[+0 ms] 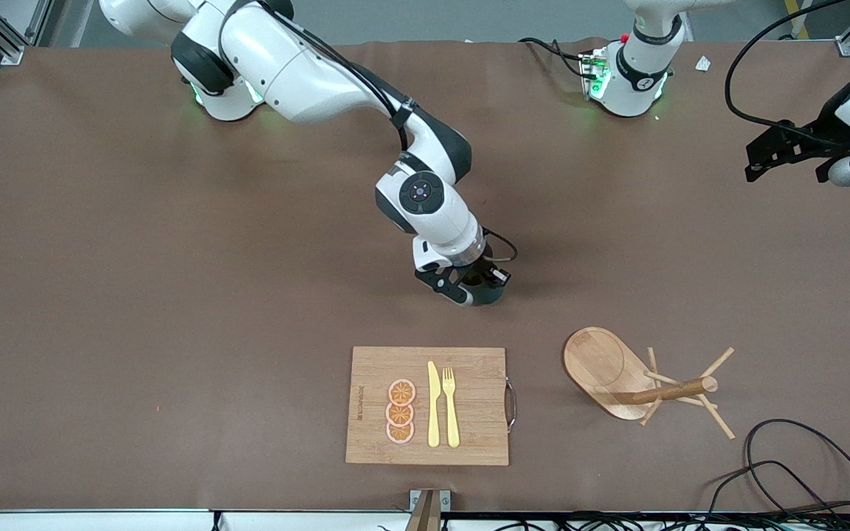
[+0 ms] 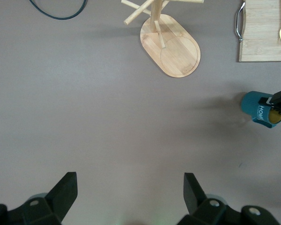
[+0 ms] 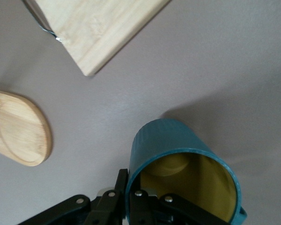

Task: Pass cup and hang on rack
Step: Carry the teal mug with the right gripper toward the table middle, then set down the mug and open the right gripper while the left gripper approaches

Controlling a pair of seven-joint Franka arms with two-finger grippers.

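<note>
Cup [image 1: 485, 289]: pinched by rim wall in right gripper [image 1: 469, 284], over worktop [image 1: 174, 295] near rack [image 1: 643, 383]. Rigid, probably glazed and slippery; best taken around body, leaving handle free. Left gripper [image 2: 129, 197] waiting, jaws wide.

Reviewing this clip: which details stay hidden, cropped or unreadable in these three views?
- Front view: the dark teal ribbed mug is mostly covered by the right gripper, shut on its rim; its handle is unseen.
- Right wrist view: the mug's base and whether it touches the table are out of sight.
- Left wrist view: the light wooden mug tree loses its peg tips at the frame edge.
- Front view: the open left gripper waits; its arm is cropped.
</note>
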